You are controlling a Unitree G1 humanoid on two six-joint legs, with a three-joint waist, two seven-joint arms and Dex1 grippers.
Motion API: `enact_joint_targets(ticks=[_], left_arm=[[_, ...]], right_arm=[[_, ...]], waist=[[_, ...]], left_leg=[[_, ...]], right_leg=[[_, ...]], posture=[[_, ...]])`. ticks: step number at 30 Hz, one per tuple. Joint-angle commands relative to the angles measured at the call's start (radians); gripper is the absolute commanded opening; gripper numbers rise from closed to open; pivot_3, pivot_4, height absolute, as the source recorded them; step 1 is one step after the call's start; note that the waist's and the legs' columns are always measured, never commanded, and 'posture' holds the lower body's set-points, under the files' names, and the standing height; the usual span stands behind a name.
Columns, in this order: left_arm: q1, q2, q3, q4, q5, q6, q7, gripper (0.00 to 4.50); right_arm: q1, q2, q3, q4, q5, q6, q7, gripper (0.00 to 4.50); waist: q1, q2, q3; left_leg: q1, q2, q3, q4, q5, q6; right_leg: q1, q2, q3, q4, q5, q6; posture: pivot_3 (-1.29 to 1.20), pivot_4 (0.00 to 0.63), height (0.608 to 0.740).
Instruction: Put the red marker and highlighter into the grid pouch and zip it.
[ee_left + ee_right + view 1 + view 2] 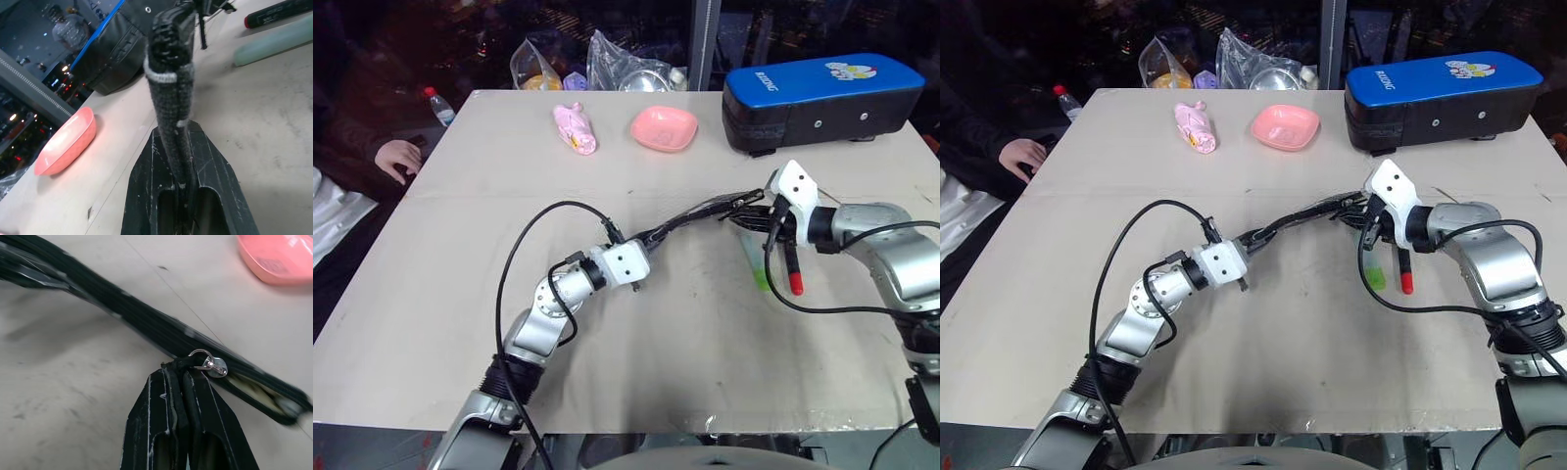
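Observation:
The grid pouch (690, 220) hangs stretched edge-on above the table between my two grippers. My left gripper (178, 132) is shut on one end of the pouch (171, 93). My right gripper (178, 374) is shut on the cord pull at the zipper's metal ring (208, 363), at the pouch's other end (754, 208). In the right wrist view a short stretch of the zipper past the ring gapes, showing light lining. The red marker (793, 269) and the highlighter (756, 262) lie side by side on the table just under my right gripper, outside the pouch.
A big black case with a blue top (822, 98) stands at the back right. A pink dish (663, 128) and a pink packet (576, 129) lie at the back middle, with plastic bags (607, 64) behind. A person's hand (399, 157) rests at the table's left edge near a bottle (438, 106).

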Motion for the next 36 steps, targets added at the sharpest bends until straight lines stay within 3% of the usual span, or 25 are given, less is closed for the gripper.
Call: enact_joint_targets(ticks=[1, 26, 36], left_arm=[[-0.009, -0.005, -0.01, -0.01, -0.001, -0.026, 0.002, 0.0], [-0.034, -0.016, -0.022, 0.029, 0.015, -0.033, 0.008, 0.0], [-0.036, -0.031, -0.005, 0.029, 0.005, -0.02, 0.02, 0.0]], right_arm=[[-0.026, 0.002, 0.008, -0.04, 0.008, -0.018, 0.033, 0.05], [-0.083, 0.105, 0.148, -0.225, 0.039, 0.051, 0.088, 0.05], [-0.056, 0.077, 0.176, -0.266, 0.043, 0.075, 0.105, 0.05]], waist=[[0.0, 0.0, 0.0], [0.0, 0.0, 0.0], [0.0, 0.0, 0.0]], left_leg=[[0.0, 0.0, 0.0, 0.0, 0.0, 0.0], [-0.001, 0.0, -0.001, 0.0, 0.0, 0.0], [-0.006, -0.001, -0.001, 0.0, 0.0, 0.0]], right_leg=[[0.0, 0.0, 0.0, 0.0, 0.0, 0.0], [0.0, -0.003, -0.001, -0.001, 0.0, 0.0], [-0.006, -0.001, -0.002, 0.0, 0.0, 0.0]], posture=[[0.0, 0.15, 0.726], [0.0, 0.15, 0.726], [0.0, 0.15, 0.726]])
